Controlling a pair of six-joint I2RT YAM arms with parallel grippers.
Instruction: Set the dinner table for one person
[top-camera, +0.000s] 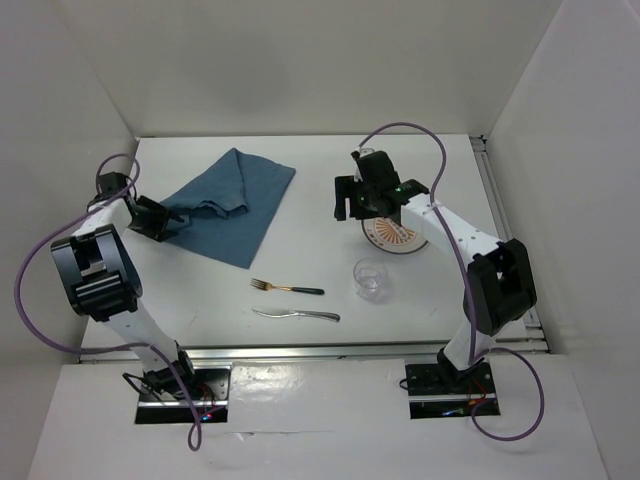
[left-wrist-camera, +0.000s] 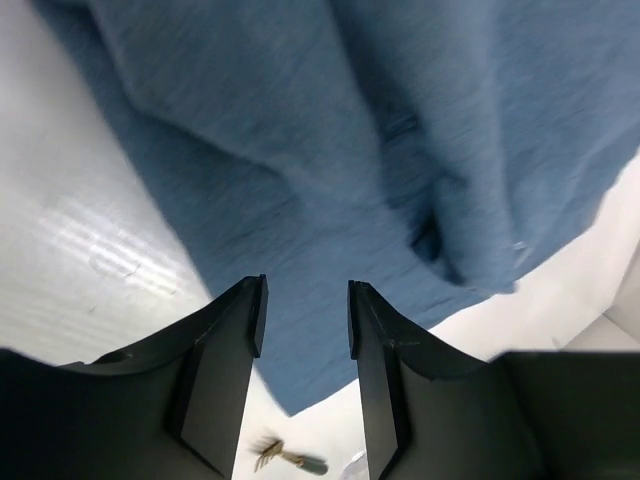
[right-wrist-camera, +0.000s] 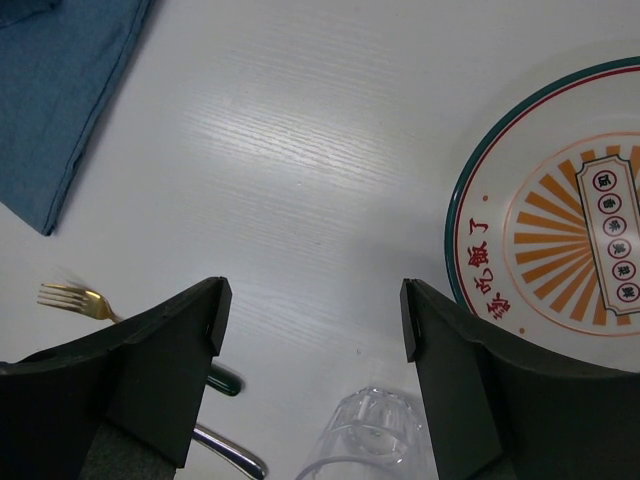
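Right gripper (right-wrist-camera: 312, 310) jaws apart, dinner table (right-wrist-camera: 300, 150) below, plate (right-wrist-camera: 475, 215) beside

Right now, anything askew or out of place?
The cloth lies diagonal and rumpled, its left edge bunched in folds by the left gripper. The fork and knife lie on bare table, off the cloth and apart from the plate. Nothing looks spilled or broken.
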